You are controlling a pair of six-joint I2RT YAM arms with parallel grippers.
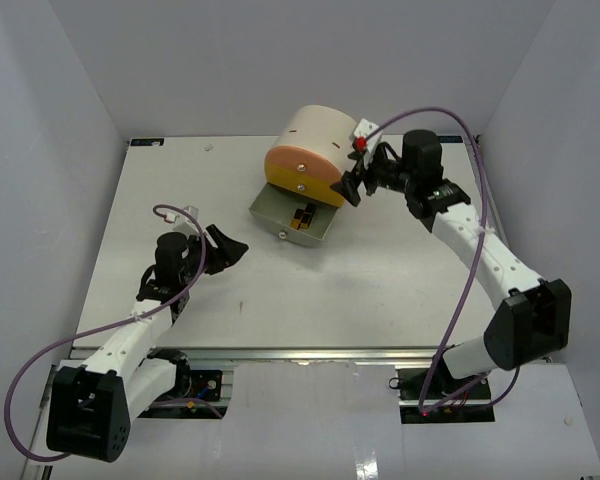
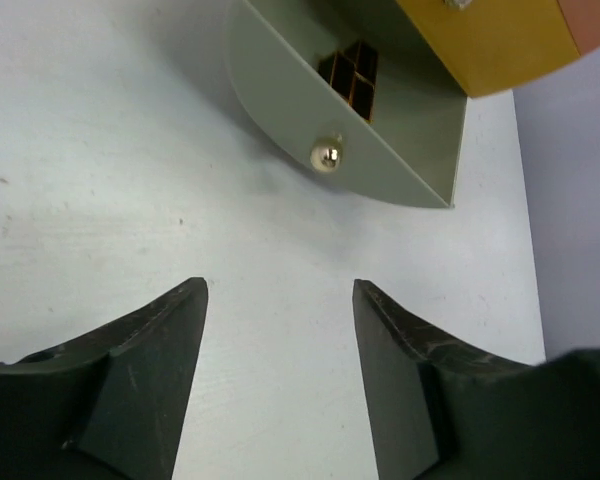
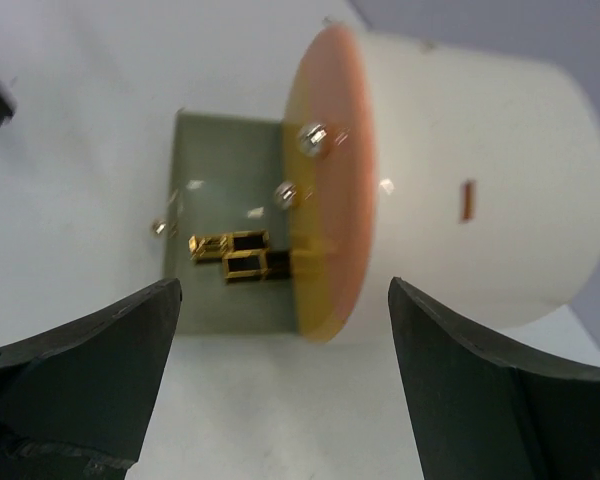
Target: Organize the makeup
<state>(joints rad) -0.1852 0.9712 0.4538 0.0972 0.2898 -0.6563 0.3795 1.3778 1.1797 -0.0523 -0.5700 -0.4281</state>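
Left tool (image 1: 227, 248) nearest, over bare counter (image 1: 330, 290), jaws apart w/ nothing between. Past it, green drawer (image 1: 278, 207) stands open, lipstick tubes (image 1: 302, 217) lying inside. Right tool (image 1: 352, 188) beside drawer unit (image 1: 320, 135), spread wide, empty. Tubes prob. light, rigid, slick; pinch across barrel, mid-length.

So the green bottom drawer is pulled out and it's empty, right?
No. The green drawer is pulled out, but it is not empty: black-and-gold lipstick tubes lie inside it, as the right wrist view shows.
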